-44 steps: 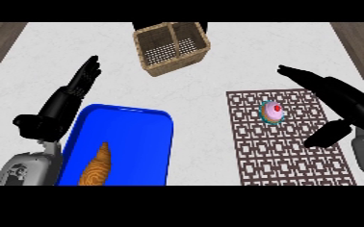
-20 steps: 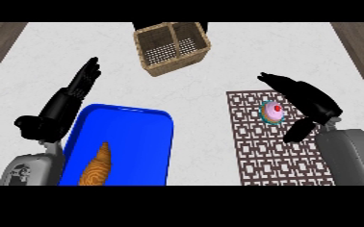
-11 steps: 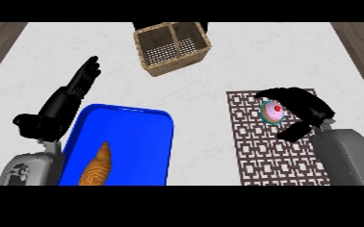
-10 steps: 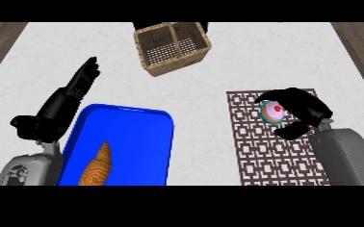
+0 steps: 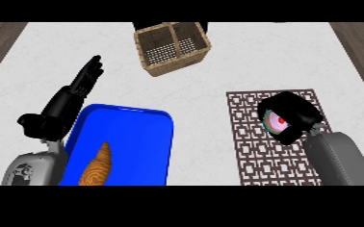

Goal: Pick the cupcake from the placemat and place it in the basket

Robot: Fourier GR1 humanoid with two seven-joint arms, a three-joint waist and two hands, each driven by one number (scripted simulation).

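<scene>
right robot hand (image 5: 293,114) sits over the upper right part of the brown patterned placemat (image 5: 259,149), fingers curled round the cupcake (image 5: 274,120). the cupcake shows only in part beneath the hand: pink top with a red spot and a teal edge, on the hand's left side. whether it rests on the placemat or is raised off it cannot be told from this view.

left robot hand (image 5: 77,87) lies at the left of the white tabletop (image 5: 213,84), fingers straight and pointing up the view, holding nothing, just beside the upper left corner of the blue tray (image 5: 135,144).

the tray carries an orange-brown, tapered item (image 5: 97,166) at its lower middle.

the woven basket (image 5: 173,48) stands at the top centre of the tabletop, two compartments visible, well apart from the placemat.
</scene>
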